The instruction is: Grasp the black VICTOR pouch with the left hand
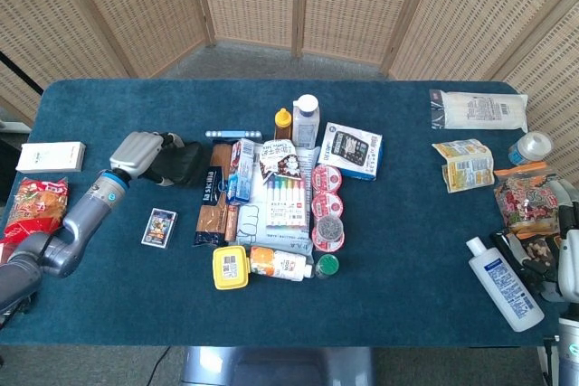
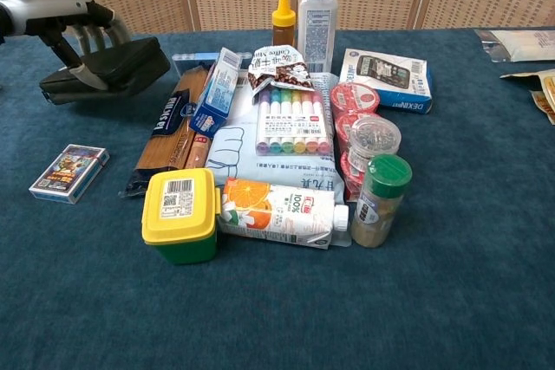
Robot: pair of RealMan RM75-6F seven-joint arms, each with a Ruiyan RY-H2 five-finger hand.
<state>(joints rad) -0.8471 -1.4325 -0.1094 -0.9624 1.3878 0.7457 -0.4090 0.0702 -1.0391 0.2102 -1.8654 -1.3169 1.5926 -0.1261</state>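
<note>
The soft black zippered VICTOR pouch [image 2: 108, 69] sits at the left of the blue cloth-covered table [image 1: 407, 296], just left of the central clutter, and in the chest view it appears lifted clear of the cloth, tilted and sagging. The grey left hand [image 2: 74, 28] holds it from the left, fingers [image 2: 89, 41] wrapped over its top edge and the thumb on its near side. The grip looks shallow, so the limp fabric could slide out or fold if the hand tips or jerks. The pouch hangs near the long dark spaghetti packet [image 2: 167, 132] and the blue-and-white upright carton [image 2: 215, 91]; a low swing right could knock these. The right hand [image 1: 565, 246] hovers at the far right edge; I cannot tell how its fingers lie.
</note>
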